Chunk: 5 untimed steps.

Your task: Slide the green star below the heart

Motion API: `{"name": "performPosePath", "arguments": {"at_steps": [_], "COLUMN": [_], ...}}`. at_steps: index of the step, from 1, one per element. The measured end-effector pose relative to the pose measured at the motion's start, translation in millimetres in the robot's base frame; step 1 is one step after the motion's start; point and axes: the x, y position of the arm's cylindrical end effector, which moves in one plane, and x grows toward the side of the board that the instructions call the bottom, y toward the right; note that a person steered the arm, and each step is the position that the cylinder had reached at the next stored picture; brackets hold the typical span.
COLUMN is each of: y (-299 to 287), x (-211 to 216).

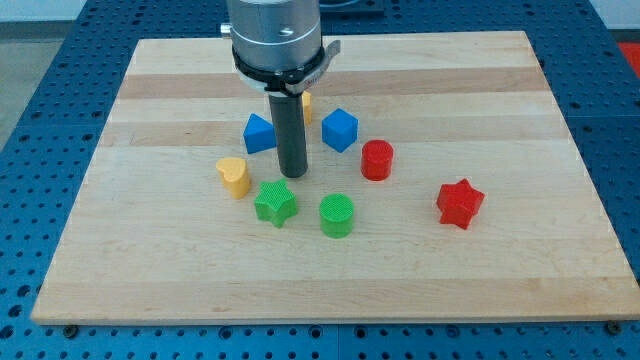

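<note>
The green star (275, 203) lies on the wooden board (150, 270), just right of and slightly lower than the yellow heart (234, 176). My tip (293, 175) stands just above the star's upper right side, close to it; I cannot tell if it touches. The heart is to the tip's left.
A green cylinder (337, 215) sits right of the star. A blue block (260, 134) and a blue cube (340, 129) flank the rod. A red cylinder (377, 160) and a red star (460, 203) lie to the right. A yellow block (307, 101) is mostly hidden behind the rod.
</note>
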Motion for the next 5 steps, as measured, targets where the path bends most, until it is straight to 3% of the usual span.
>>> {"name": "performPosePath", "arguments": {"at_steps": [2, 5], "y": [-12, -26], "x": [32, 34]}}
